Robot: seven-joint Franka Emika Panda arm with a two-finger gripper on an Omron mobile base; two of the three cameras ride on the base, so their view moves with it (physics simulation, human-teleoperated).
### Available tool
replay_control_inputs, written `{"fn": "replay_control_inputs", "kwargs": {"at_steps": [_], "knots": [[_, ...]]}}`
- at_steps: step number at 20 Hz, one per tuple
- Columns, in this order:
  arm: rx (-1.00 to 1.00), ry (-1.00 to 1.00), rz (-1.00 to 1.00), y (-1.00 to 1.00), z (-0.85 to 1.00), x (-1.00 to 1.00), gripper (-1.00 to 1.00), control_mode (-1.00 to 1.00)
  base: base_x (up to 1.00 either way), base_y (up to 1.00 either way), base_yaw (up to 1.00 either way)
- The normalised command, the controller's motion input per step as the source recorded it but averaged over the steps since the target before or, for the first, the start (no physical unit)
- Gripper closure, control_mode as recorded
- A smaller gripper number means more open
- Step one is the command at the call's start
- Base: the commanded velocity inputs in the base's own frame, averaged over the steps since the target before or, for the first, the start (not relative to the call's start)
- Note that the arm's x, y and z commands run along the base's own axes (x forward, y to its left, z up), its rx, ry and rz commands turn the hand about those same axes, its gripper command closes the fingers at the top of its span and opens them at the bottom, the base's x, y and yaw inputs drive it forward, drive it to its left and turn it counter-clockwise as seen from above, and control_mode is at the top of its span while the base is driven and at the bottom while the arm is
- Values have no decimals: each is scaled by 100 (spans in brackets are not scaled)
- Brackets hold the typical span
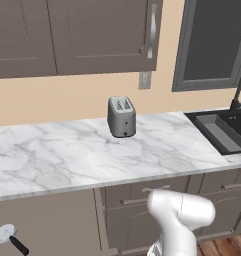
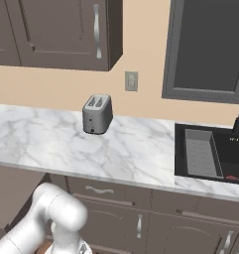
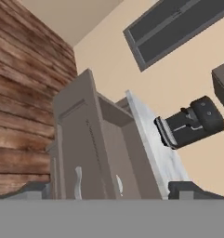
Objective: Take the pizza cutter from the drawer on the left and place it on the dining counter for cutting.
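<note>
The white arm (image 1: 179, 220) comes up at the bottom of the left base view, a bit right of the middle. Its round top bends over like an elbow and the rest goes down out of the frame. In the right base view the arm (image 2: 51, 218) sits in the lower left corner, folded the same way. In the hand view, the gripper (image 3: 111, 191) has its two dark tips far apart, wide open, holding nothing.

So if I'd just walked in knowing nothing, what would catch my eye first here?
Probably the silver toaster, standing alone in the middle of the long marble worktop, below the dark wall cupboards. Next, the black sink sunk into the worktop's right end. Then the pizza cutter, low at the left below the worktop's edge, its round white wheel above a black handle.
</note>
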Motion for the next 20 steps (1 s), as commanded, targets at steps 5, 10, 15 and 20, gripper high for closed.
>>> {"fn": "replay_control_inputs", "kwargs": {"at_steps": [5, 10, 15, 20], "knots": [[14, 0, -10, -15, 100, 2, -100, -100, 0, 0, 0], [16, 0, -16, -1, 100, 43, -100, -100, 0, 0, 0], [19, 5, -18, -1, 100, 55, -100, -100, 0, 0, 0], [25, 27, -15, -11, 85, 84, -100, -100, 0, 0, 0]]}}
